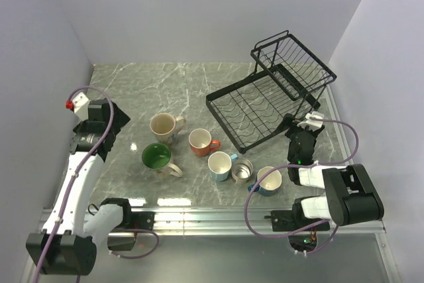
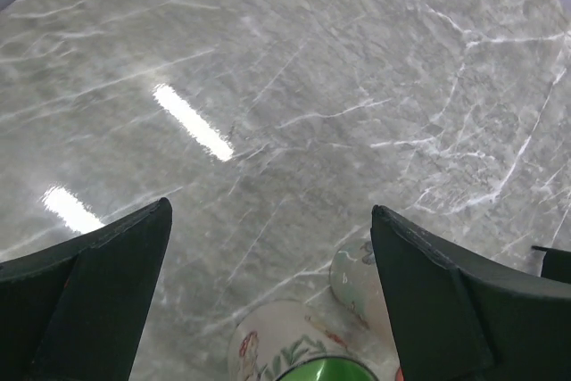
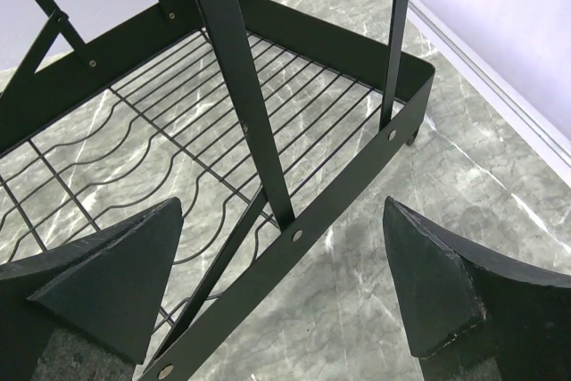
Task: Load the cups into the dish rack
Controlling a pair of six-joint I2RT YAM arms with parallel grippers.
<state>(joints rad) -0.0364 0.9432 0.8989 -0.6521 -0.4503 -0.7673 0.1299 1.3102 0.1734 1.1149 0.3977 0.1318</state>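
Six cups stand on the marble table in the top view: a cream floral mug (image 1: 165, 125), a cream mug with a green inside (image 1: 157, 157), an orange mug (image 1: 200, 141), a blue mug (image 1: 219, 165), a small steel cup (image 1: 242, 169) and a second blue mug (image 1: 268, 181). The black wire dish rack (image 1: 265, 101) stands at the back right, with no cup in it. My left gripper (image 1: 112, 118) (image 2: 269, 211) is open and empty, left of the cream mugs (image 2: 294, 350) (image 2: 355, 281). My right gripper (image 1: 298, 127) (image 3: 281, 205) is open and empty at the rack's near right rim (image 3: 303, 225).
Grey walls close in the table on the left, back and right. A metal rail (image 1: 212, 220) runs along the near edge. The rack's raised upper basket (image 1: 291, 57) stands above its lower tray.
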